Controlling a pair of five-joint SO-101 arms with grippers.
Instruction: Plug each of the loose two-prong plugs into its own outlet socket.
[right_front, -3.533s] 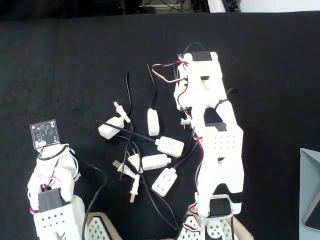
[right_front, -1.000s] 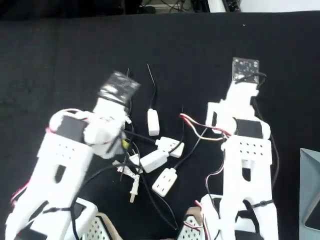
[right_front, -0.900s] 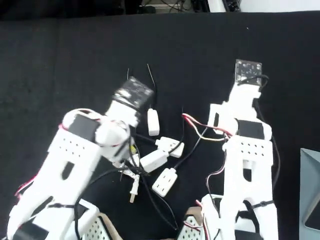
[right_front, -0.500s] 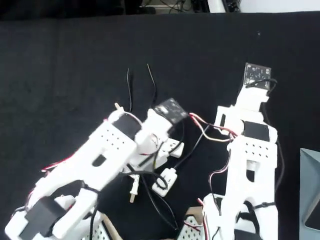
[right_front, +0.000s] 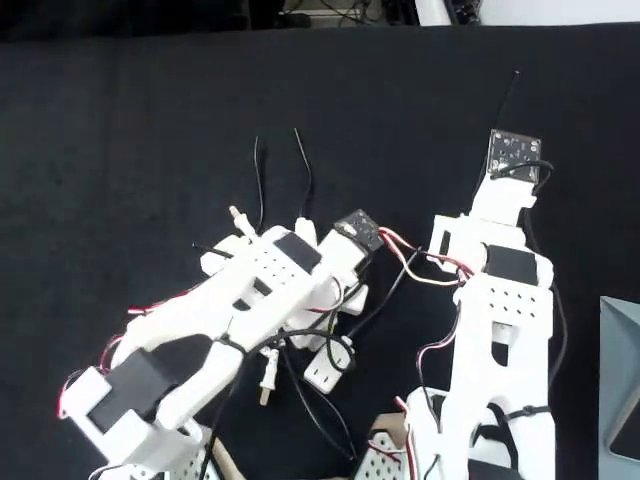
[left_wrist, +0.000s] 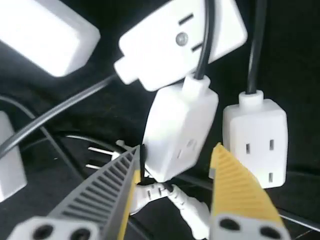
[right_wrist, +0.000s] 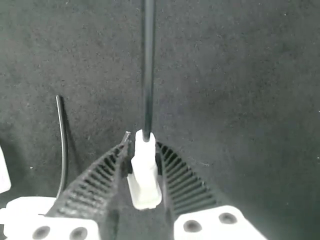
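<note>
While left gripper (left_wrist: 177, 150) sits wide around a socket (left_wrist: 175, 125), right gripper (right_wrist: 143, 142) pinches a plug (right_wrist: 145, 180). Right arm (right_front: 500, 300) points at table's (right_front: 120, 120) far edge.

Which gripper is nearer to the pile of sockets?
Left. The left gripper is right over the pile, open around one socket. The right gripper is apart from the pile, off to its side, shut on a plug.

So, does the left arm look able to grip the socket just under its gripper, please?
Probably yes: the left gripper is open with the socket between its fingers, though a neighbouring socket crowds the yellow finger.
</note>
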